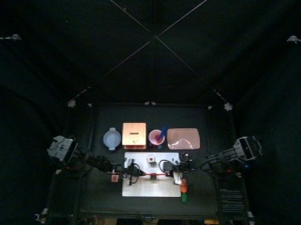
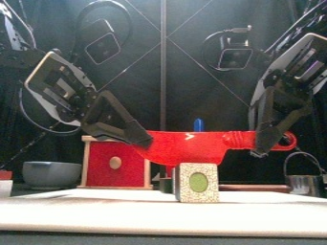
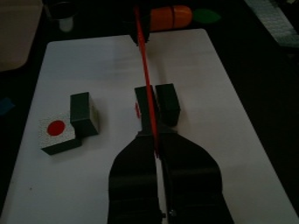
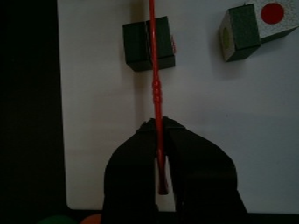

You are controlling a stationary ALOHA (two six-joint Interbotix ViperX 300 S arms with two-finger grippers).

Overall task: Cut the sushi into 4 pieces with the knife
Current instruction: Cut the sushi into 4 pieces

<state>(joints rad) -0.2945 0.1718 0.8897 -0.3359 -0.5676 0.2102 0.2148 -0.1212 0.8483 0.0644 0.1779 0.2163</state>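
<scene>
my left jaws — clamped on knife (image 2: 192, 141), blade end | my right jaws — gripping its handle | knife level over one sushi block (image 3: 158, 101) on board (image 3: 233, 105) | second block (image 3: 73, 122) beside it, apart

- The knife (image 2: 192, 142) is bright red from end to end.
- The nearest sushi piece (image 2: 196, 182) shows a white face speckled with dark flecks and a pale green oval in the middle.
- A second sushi piece (image 3: 73, 122) is dark green on its sides, with a white end and a red dot.
- The cutting board (image 2: 76, 203) is plain white.
- The box (image 2: 102, 153) is pale wood with a red drawer front.
- The bowl (image 2: 52, 172) is blue-grey.
- The tray (image 1: 184, 138) is pink.
</scene>
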